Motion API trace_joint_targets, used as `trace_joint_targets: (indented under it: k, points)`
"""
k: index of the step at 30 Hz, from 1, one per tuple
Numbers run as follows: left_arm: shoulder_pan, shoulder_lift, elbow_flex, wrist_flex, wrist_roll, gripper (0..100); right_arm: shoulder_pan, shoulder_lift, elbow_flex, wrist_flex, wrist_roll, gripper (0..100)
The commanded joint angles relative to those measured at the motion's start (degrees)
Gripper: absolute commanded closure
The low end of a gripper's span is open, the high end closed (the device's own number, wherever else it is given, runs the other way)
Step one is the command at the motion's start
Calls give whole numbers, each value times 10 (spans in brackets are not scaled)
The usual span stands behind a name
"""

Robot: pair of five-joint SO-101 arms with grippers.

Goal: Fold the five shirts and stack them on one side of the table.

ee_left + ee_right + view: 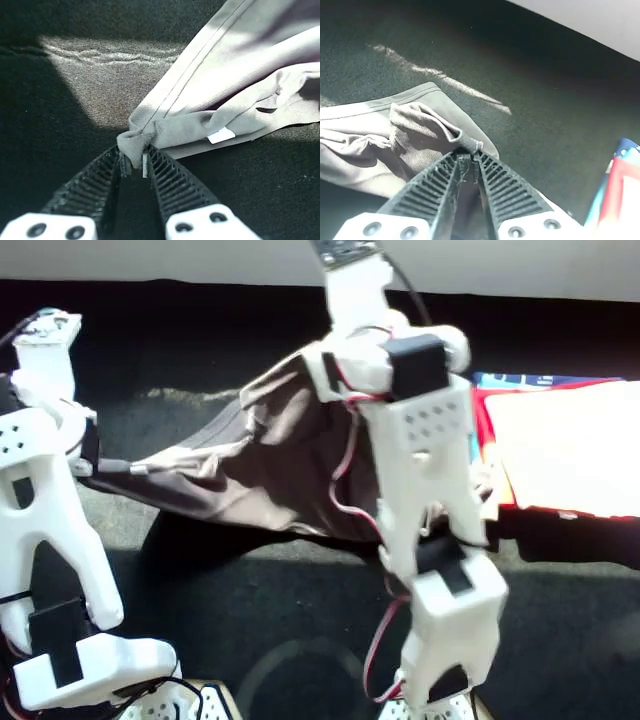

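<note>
Shirt of grey cloth (270, 455) is being held stretched and not yet folded over the dark surface (250, 620), just beside the bright folded pile (570, 450). The left pincer (132, 162) is clamping a bunched corner at the end far from the pile, and the right pincer (467, 150) is pinching a hem corner at the end near the pile. The pile is showing red, white and blue layers. How many shirts are lying in it I cannot tell, so I am judging that this fold, its stacking and perhaps more shirts are remaining.

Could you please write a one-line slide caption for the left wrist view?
Left gripper shut on a bunched corner of the grey shirt over the dark table.
</note>
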Motion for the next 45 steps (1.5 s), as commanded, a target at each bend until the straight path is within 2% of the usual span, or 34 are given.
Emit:
trace_joint_targets:
  k: [1,4,9,15,22,29,37,41,45]
  points:
    - [-7,-22,-78,33,-4,991,32,-192,122,2,17,992]
    - [-6,-24,-114,44,-4,991,38,-275,165,1,64,992]
    - [-7,-25,-160,50,0,991,70,-353,171,-35,103,992]
    - [-9,-49,-211,50,1,991,118,-366,167,-113,106,992]
    - [-9,-191,-212,48,0,991,120,-370,161,-177,106,992]
    - [-9,-276,-216,42,0,991,122,-370,30,-166,106,992]
    - [-9,-329,-216,-5,0,991,123,-369,-53,-168,108,992]
    - [-9,-349,-217,-13,0,991,123,-369,-92,-169,158,992]
    - [-9,-377,-217,-21,0,991,124,-370,-117,-164,166,992]
